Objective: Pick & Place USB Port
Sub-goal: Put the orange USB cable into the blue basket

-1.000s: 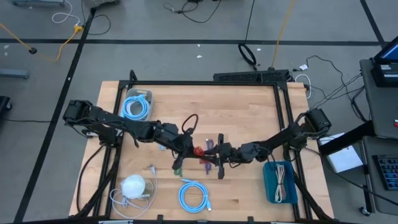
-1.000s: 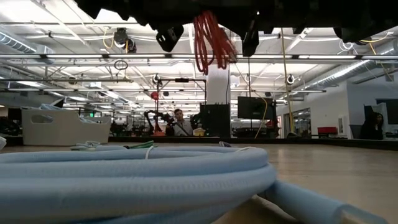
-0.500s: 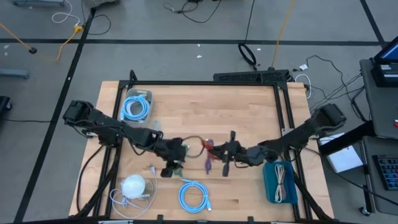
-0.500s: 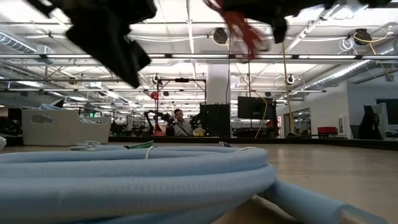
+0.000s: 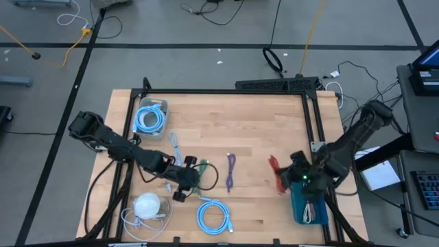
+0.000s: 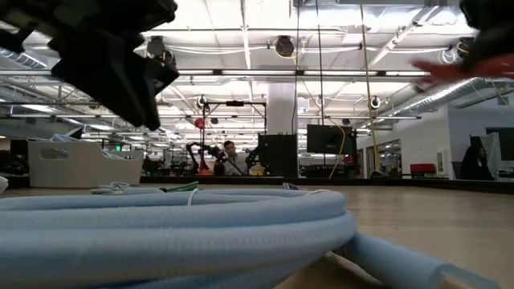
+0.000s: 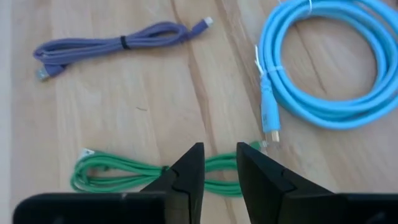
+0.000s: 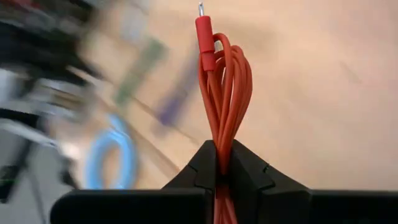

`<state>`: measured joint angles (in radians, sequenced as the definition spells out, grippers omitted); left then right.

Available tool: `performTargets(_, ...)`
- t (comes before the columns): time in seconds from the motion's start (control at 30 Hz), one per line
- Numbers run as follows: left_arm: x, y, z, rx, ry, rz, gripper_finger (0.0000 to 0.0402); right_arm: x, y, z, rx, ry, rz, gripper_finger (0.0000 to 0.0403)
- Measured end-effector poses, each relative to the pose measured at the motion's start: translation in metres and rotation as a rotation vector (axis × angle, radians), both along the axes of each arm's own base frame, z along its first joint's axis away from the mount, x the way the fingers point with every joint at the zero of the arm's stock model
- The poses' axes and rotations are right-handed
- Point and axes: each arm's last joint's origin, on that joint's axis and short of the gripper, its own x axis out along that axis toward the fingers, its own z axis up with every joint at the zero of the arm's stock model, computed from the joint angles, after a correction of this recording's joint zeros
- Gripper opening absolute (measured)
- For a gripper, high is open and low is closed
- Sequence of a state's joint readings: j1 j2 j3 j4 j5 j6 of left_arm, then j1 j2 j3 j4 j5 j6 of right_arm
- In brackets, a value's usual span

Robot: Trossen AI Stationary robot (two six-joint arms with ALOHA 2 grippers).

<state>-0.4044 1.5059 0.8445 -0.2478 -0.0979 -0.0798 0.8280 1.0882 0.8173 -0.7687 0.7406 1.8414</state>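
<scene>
My right gripper [image 5: 285, 180] is shut on a red cable bundle [image 5: 276, 171] just left of the teal bin [image 5: 296, 206] at the table's near right. In the right wrist view the bundle [image 8: 225, 81] sticks out past the fingers, ending in a red plug. My left gripper [image 5: 184, 182] is at the near left-centre, slightly open and empty, over a green cable [image 7: 118, 173] that lies flat on the table. That cable also shows in the high view [image 5: 201, 169]. My right gripper pinches the folded red cable bundle between its two fingers, several strands together [image 8: 224, 134]. The looped strands and the plug end [image 8: 204, 31] reach out beyond the fingertips. The bundle is lifted clear of the table.
A purple cable [image 5: 230, 171] lies mid-table. A light blue coil [image 5: 214, 216] lies at the near edge. A white round object [image 5: 146, 204] with a cord is at the near left. Another blue coil [image 5: 149, 116] is at the far left. The teal bin holds a white cable [image 5: 312, 206].
My right gripper has carried the red cable from the table's middle toward the right edge, up to the teal bin, still shut on it. My left gripper has drawn back toward the near left and now stands over the green cable.
</scene>
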Motion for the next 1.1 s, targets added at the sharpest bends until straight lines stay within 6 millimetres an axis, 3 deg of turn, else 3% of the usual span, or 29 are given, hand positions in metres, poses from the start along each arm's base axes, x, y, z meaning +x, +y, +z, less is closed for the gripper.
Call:
performTargets(0.13, -0.008, 0.003, -0.018, -0.01, -0.021, -0.002, 0.0093, -0.014, 0.004, 0.008, 0.126, 0.403, -0.093, 0.0012)
performTargets(0.23, -0.013, 0.007, -0.031, -0.023, -0.04, 0.01, 0.0092, -0.021, 0.012, 0.027, 0.137, 0.71, -0.176, 0.0012)
performTargets(0.3, -0.015, 0.01, -0.035, -0.028, -0.045, 0.019, 0.0092, -0.022, 0.02, 0.04, 0.117, 0.808, -0.211, 0.0012)
performTargets(0.43, -0.016, 0.013, -0.038, -0.037, -0.037, 0.03, 0.0092, -0.009, 0.039, 0.051, 0.101, 0.807, -0.21, 0.0012)
performTargets(0.8, -0.016, 0.004, -0.035, -0.066, -0.068, -0.008, 0.0092, 0.01, 0.082, 0.007, 0.084, 0.902, -0.197, 0.0012)
performTargets(1.1, -0.014, 0.001, -0.032, -0.09, -0.108, -0.036, 0.0093, 0.006, 0.086, 0.0, 0.061, 0.971, -0.206, 0.0016)
